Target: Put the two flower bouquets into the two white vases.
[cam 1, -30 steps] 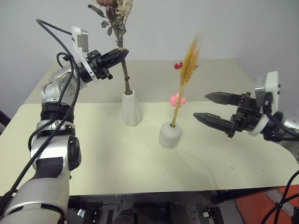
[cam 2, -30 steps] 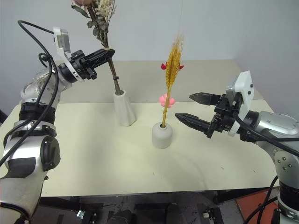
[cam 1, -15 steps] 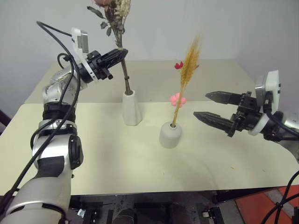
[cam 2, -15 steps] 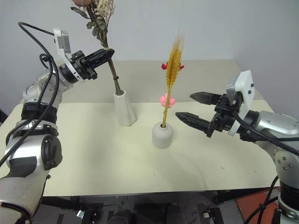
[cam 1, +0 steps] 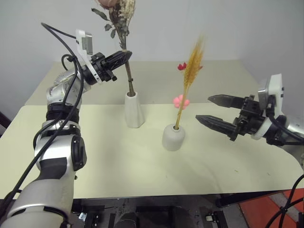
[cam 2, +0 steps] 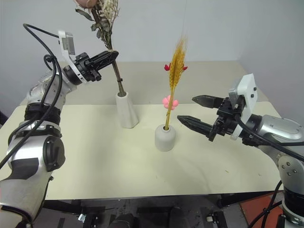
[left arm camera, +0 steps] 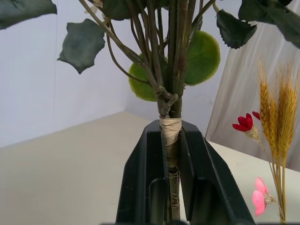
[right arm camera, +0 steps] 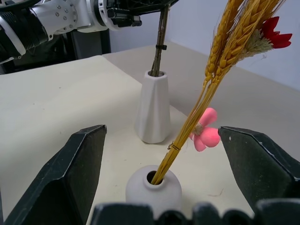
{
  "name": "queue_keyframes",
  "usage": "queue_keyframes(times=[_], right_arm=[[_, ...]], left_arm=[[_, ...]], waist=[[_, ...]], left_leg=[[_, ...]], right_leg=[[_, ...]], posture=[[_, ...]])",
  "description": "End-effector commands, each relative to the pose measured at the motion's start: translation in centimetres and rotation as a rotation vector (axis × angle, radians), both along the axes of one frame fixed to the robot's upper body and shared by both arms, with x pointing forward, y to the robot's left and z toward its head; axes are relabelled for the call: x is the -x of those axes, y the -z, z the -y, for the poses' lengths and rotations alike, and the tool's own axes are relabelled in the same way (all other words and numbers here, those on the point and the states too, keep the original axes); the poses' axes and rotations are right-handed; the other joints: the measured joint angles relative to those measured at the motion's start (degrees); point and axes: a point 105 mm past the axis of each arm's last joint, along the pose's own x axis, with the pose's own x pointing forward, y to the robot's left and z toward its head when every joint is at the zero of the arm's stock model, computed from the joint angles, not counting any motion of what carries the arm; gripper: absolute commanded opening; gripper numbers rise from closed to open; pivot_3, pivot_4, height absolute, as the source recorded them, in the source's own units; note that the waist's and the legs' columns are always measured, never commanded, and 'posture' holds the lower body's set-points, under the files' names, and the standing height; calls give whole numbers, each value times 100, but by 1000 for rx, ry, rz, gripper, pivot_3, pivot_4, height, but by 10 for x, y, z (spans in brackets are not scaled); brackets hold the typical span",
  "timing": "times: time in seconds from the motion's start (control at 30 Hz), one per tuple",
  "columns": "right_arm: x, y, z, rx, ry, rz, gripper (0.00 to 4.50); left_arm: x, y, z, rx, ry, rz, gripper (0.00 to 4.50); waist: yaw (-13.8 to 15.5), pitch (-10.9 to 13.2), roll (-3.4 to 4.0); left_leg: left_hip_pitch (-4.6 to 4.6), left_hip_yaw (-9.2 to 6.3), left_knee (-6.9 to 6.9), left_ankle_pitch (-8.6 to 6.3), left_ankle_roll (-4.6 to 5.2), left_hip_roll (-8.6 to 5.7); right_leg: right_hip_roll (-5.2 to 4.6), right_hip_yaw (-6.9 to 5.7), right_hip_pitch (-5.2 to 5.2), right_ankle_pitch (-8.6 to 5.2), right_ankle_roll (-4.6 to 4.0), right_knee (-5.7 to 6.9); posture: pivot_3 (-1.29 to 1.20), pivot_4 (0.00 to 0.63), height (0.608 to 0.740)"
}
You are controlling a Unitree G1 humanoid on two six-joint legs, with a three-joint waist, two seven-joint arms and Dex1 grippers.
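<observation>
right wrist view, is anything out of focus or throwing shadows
Right wrist view: the near black fingers look soft, the round vase and tall vase sharper. Left eye view: both vases cast faint, soft shadows on the table; no glare.

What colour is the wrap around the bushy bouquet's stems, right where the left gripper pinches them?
Pale beige band on brown stems; left wrist view shows it best.

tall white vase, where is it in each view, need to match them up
Left eye view: tall white vase, left of centre, bushy bouquet stems in its neck.
Right eye view: left of centre.
Left wrist view: not in it.
Right wrist view: centre.
Shared landmark: wheat bouquet in the short round vase.
</observation>
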Motion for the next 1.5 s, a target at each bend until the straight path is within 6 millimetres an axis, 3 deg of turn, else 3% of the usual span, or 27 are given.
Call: queue_keyframes(times=[0.03,0.3,0.97,1.2,1.43,1.5], right_arm=[[7,-11,-1,-14,-2,64,4500],[8,-10,-1,-21,5,65,4500],[5,-9,-1,-61,40,70,4500],[5,-8,-1,-65,52,72,4500],[4,-4,0,-68,58,61,4500],[3,-4,0,-69,55,57,4500]], left_arm=[[4,-11,3,-16,10,54,107],[5,0,9,-29,37,28,107],[4,25,-2,-92,-9,-38,107],[9,26,-9,-108,-16,-56,2313],[40,26,-36,-149,-28,-66,4390],[51,28,-40,-159,-33,-69,4475]], waist=[[0,0,0],[0,0,0],[0,0,0],[-9,0,0],[-55,0,1],[-38,0,1]], left_leg=[[0,0,0,0,0,0],[1,0,1,0,0,1],[1,0,3,-1,1,0],[1,-1,4,-1,1,1],[6,-1,3,-1,2,4],[7,-1,5,-1,2,3]], right_leg=[[0,0,0,0,0,0],[0,0,0,0,0,3],[0,1,0,0,0,6],[1,1,0,0,0,7],[1,5,-5,0,0,18],[0,6,-4,0,1,22]], posture=[[0,150,740],[0,150,740],[0,150,740],[0,150,740],[0,150,740],[0,150,740]])
